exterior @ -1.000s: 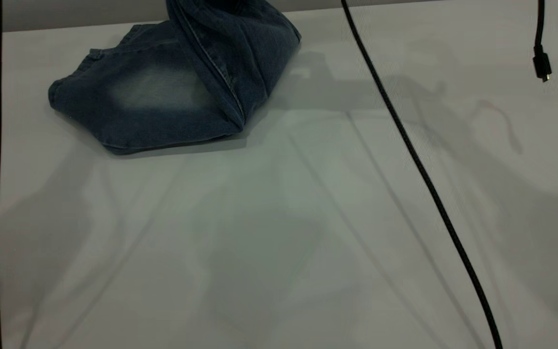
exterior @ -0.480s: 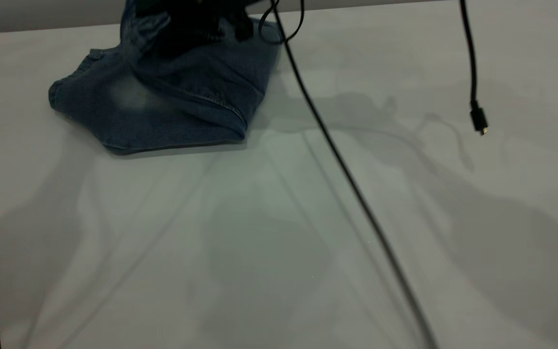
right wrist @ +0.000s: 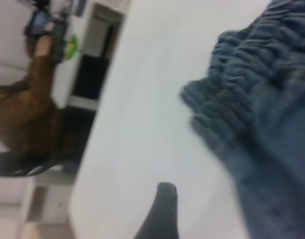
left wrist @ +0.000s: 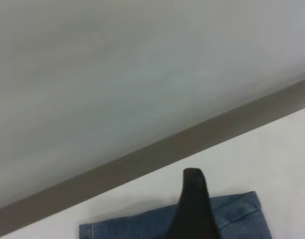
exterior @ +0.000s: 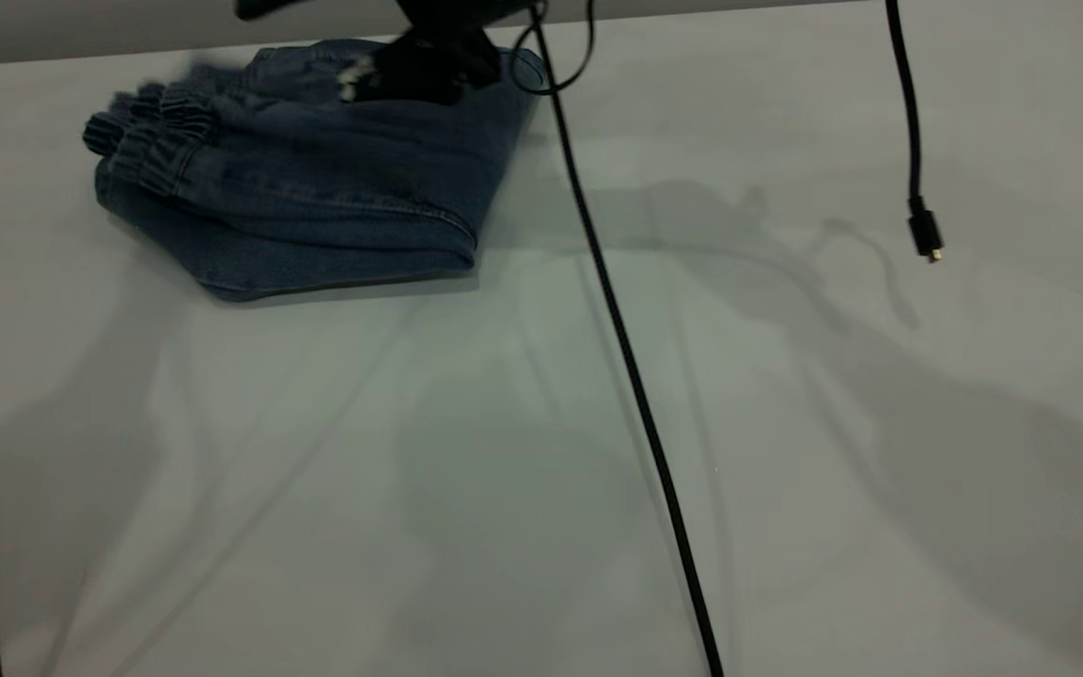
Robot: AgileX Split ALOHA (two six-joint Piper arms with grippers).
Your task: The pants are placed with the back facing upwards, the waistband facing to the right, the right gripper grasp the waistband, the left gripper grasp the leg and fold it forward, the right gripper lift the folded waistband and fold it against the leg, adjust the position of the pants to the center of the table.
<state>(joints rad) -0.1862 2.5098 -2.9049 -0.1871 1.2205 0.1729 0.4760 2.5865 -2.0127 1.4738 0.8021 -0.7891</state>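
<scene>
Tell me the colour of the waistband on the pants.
Dark blue denim, gathered into ruffles. The waistband shows best in the exterior view.

You see the pants (exterior: 316,202) folded at the table's (exterior: 541,451) far-left edge, ruffled waistband (exterior: 142,136) lying on top, leftward.

The pants (exterior: 316,202) under my arm are blue denim cloth, matt and faintly ribbed, with pale stitching along the seams. Their waistband (exterior: 142,141) is the same denim, gathered into tight ruffles that look rough and puckered. The table (exterior: 598,451) is a smooth, pale surface with a soft, low sheen that takes shadows evenly. My right gripper (exterior: 419,70) is matt black, plastic by its look. The hanging cable (exterior: 631,376) is black with a slight gloss.
</scene>
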